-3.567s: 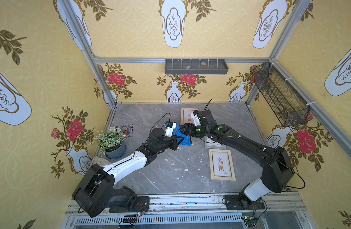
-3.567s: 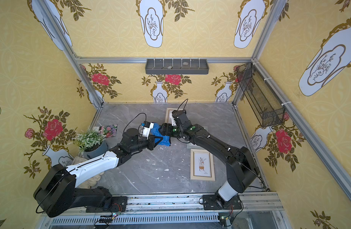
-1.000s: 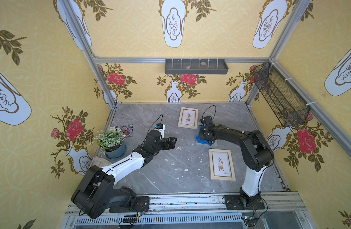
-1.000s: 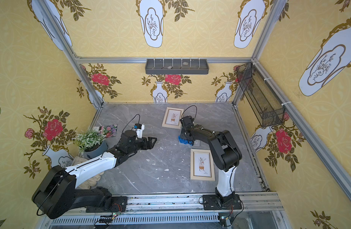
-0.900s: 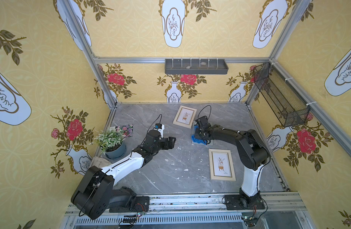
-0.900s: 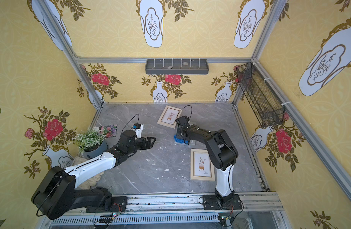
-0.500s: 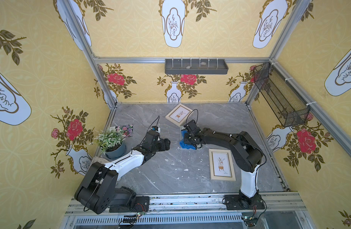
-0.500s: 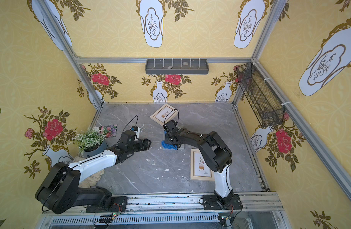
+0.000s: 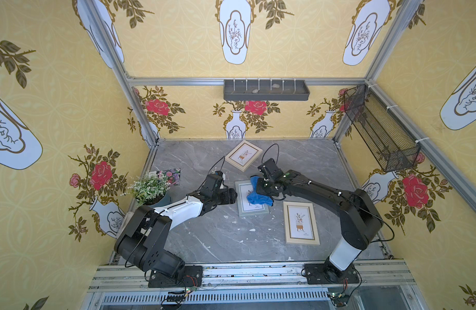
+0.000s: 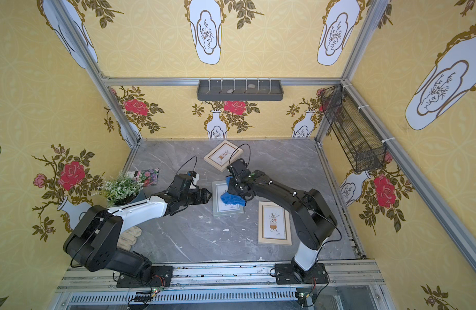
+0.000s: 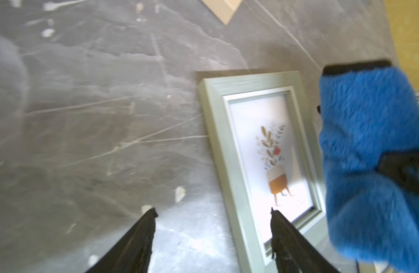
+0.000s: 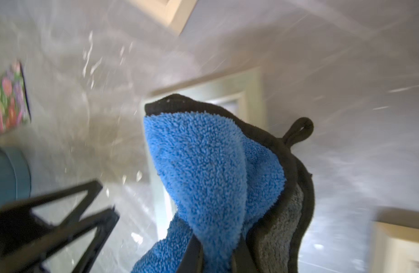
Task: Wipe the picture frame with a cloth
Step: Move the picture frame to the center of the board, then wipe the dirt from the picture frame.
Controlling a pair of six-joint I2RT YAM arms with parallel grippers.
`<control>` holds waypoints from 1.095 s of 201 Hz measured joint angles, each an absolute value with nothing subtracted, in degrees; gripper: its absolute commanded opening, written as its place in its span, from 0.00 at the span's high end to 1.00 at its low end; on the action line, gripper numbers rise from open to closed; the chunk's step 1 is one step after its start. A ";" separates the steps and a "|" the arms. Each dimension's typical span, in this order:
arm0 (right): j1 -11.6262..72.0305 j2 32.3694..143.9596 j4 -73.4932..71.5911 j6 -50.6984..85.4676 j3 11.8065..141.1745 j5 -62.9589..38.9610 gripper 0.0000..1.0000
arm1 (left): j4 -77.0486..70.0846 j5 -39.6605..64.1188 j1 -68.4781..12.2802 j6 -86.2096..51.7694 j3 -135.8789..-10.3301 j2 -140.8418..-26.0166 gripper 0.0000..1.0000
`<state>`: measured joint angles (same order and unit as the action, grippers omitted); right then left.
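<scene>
A grey-green picture frame (image 9: 252, 212) lies flat mid-table; it also shows in a top view (image 10: 227, 210) and in the left wrist view (image 11: 227, 151). The bright-blue cloth (image 9: 258, 195) with black trim hangs bunched from my right gripper (image 9: 264, 188), which is shut on it and holds it over the frame's right half. In the right wrist view the cloth (image 12: 203, 165) fills the middle, pinched in the gripper (image 12: 218, 250). My left gripper (image 11: 213, 212) is open at the frame's left edge (image 9: 232, 196), one fingertip (image 11: 274, 215) over the frame and nothing held.
Two wooden picture frames lie nearby, one askew at the back (image 9: 243, 155) and one at the front right (image 9: 301, 222). A potted plant (image 9: 150, 188) and a floral card (image 9: 170, 175) stand at the left. An off-white glove (image 10: 129, 236) lies beside the left arm. A wire basket (image 9: 379, 131) hangs on the right wall.
The grey-green frame has slid leftward across the table to under the cloth. The back wooden frame has turned askew and slid left. The left gripper's jaws have opened wide.
</scene>
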<state>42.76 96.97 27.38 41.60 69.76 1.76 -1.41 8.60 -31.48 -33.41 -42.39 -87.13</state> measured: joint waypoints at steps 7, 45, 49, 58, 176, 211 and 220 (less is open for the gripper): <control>41.50 96.33 27.97 40.97 69.73 3.07 0.90 | -1.13 8.62 -32.51 -33.39 -43.31 -87.70 0.22; 39.75 97.60 28.40 37.41 70.76 5.13 0.91 | 1.85 7.42 -36.86 -33.30 -48.62 -92.97 0.24; 39.75 97.95 28.42 37.39 70.76 5.19 0.91 | 2.31 7.16 -36.97 -33.56 -49.04 -93.65 0.24; 39.77 98.76 28.40 36.91 70.76 5.19 0.91 | 3.36 6.24 -37.04 -34.59 -49.78 -95.13 0.24; 41.08 105.78 24.12 36.18 68.69 3.49 0.94 | 2.33 2.59 -38.24 -38.13 -51.51 -101.34 0.60; 39.29 101.60 27.42 35.88 67.68 8.16 0.93 | -0.51 3.01 -36.34 -38.57 -49.87 -101.25 0.61; 40.10 99.88 27.70 35.38 67.99 8.14 0.93 | -0.89 2.96 -35.90 -38.59 -49.54 -101.10 0.61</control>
